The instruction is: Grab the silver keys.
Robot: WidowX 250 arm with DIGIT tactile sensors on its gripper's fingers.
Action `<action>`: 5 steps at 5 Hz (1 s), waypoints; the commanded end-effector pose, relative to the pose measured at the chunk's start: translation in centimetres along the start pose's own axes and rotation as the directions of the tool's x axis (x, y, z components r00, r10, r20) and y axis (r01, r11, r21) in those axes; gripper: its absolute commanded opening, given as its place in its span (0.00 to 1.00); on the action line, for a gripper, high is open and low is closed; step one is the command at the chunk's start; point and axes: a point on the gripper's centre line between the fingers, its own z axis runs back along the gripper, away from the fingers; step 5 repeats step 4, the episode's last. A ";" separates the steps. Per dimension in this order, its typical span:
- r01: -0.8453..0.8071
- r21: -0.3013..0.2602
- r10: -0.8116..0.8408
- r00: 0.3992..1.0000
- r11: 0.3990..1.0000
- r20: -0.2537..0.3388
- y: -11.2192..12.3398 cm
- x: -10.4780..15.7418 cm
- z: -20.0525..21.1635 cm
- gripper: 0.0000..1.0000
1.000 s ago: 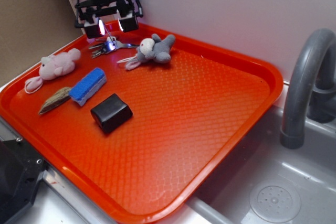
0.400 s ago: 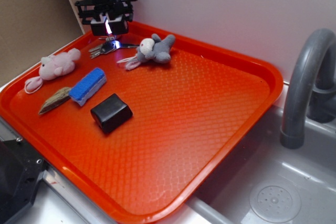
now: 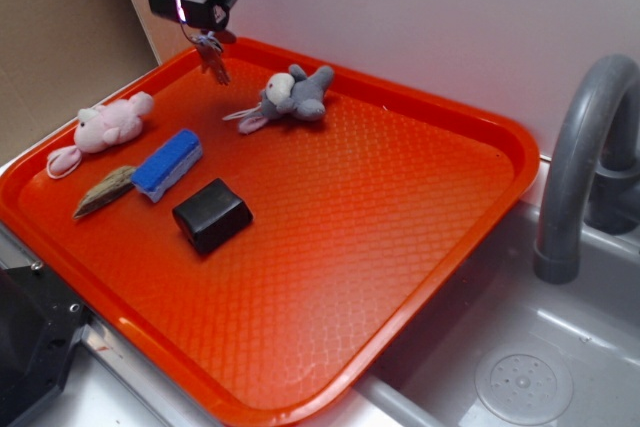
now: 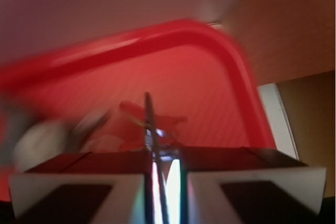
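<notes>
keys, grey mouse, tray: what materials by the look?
Silver keys: metal, likely steel or nickel; they dangle thin, grey and glinting from the shut gripper.
Grey mouse: soft plush fabric, with a fuzzy matte surface.
Tray: probably moulded plastic, glossy orange-red with an embossed waffle texture and a rolled rim.

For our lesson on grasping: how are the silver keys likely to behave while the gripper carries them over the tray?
The silver keys hang loosely below the gripper, so they will probably swing. Thin, flat metal may slip between the shut jaws, as the wrist view suggests. The small bunch looks light, so it is unlikely to strain the grip.
</notes>
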 end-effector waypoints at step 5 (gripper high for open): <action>0.201 -0.058 -0.193 0.975 0.978 0.113 0.2 -5.8 15.3 0.00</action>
